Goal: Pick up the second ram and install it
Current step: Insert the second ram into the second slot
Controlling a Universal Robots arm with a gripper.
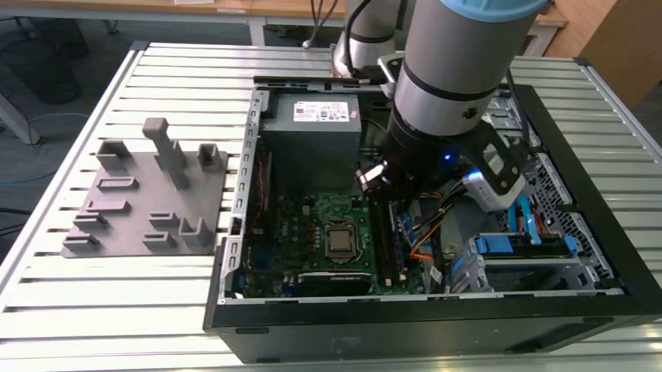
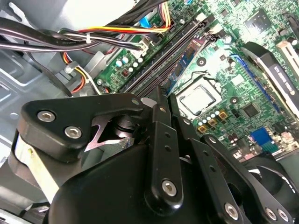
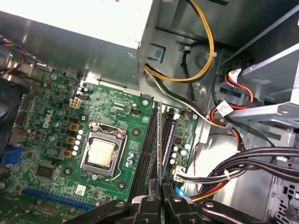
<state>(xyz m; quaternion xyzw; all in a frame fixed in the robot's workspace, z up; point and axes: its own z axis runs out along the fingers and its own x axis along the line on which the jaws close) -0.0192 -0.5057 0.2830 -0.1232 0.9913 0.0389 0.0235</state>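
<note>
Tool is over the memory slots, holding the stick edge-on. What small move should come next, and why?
Probably a short, straight push down. In the first wrist view the tool grips the second ram edge-on, lined up along the black slot rails beside the processor socket; whether it is seated cannot be told.
</note>
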